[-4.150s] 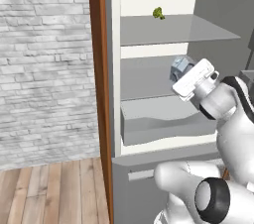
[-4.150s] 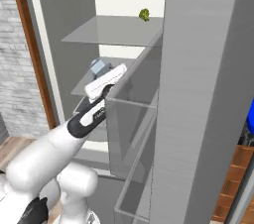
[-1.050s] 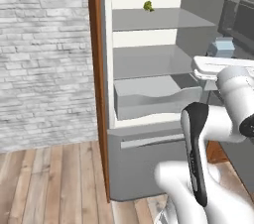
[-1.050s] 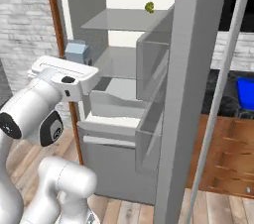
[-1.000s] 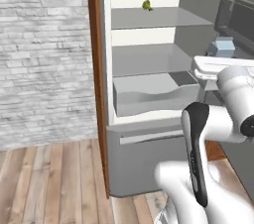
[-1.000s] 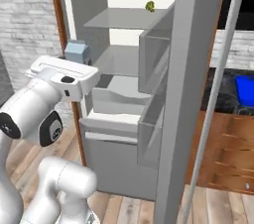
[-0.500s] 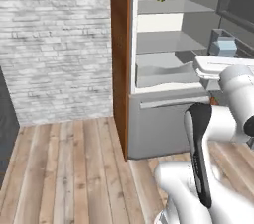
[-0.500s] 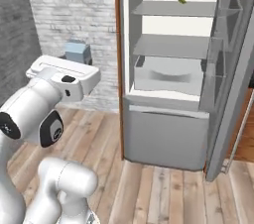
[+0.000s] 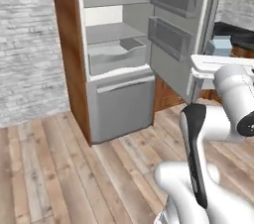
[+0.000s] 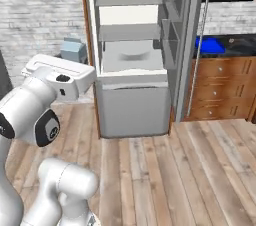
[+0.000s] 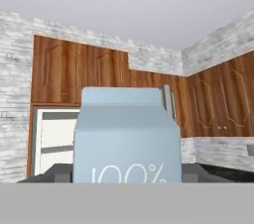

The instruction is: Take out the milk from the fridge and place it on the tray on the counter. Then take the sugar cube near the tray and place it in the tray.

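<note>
This is a rendered home kitchen. A tall grey fridge (image 10: 131,70) stands open at the middle of the right base view, white inside with grey shelves and a drawer. To its right a black marble-look countertop (image 10: 235,45) tops brown wooden cabinets (image 10: 220,90). Wood plank flooring (image 10: 165,170) fills the lower frame, and pale grey brick walls (image 9: 30,44) rise at the left.

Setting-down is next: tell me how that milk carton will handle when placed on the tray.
The milk looks boxy with flat faces, so it probably stands steady. It is taller than wide, so a tilted release might tip it. The gripper holds it upright now.
</note>
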You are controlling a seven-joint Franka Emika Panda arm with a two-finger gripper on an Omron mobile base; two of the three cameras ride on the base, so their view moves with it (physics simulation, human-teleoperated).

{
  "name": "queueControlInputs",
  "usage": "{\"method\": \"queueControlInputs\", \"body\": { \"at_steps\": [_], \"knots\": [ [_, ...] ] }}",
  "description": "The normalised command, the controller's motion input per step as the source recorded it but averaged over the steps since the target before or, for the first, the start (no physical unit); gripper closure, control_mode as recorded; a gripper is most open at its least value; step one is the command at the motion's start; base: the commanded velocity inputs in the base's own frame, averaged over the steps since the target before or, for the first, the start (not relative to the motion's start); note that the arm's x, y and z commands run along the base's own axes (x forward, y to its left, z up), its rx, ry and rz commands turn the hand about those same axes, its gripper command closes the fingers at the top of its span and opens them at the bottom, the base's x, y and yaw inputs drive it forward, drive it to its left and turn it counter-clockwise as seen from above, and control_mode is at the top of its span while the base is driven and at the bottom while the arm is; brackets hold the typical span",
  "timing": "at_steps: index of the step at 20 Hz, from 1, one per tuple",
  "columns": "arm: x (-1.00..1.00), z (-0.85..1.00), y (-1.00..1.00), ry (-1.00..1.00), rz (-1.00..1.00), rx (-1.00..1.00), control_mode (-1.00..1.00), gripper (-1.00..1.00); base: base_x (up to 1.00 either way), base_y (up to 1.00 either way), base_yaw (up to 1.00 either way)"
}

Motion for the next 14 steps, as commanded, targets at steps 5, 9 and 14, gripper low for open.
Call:
{"method": "queueControlInputs", "body": {
  "at_steps": [5, 9, 14],
  "knots": [
    [0.0, 0.0, 0.0, 0.0, 0.0, 0.0, 1.0, 1.0, -0.14, -0.06, -0.89],
    [0.0, 0.0, 0.0, 0.0, 0.0, 0.0, 1.0, 1.0, -0.06, -0.08, -0.9],
    [0.0, 0.0, 0.0, 0.0, 0.0, 0.0, 1.0, 1.0, 0.25, -0.03, -0.86]
  ]
}}
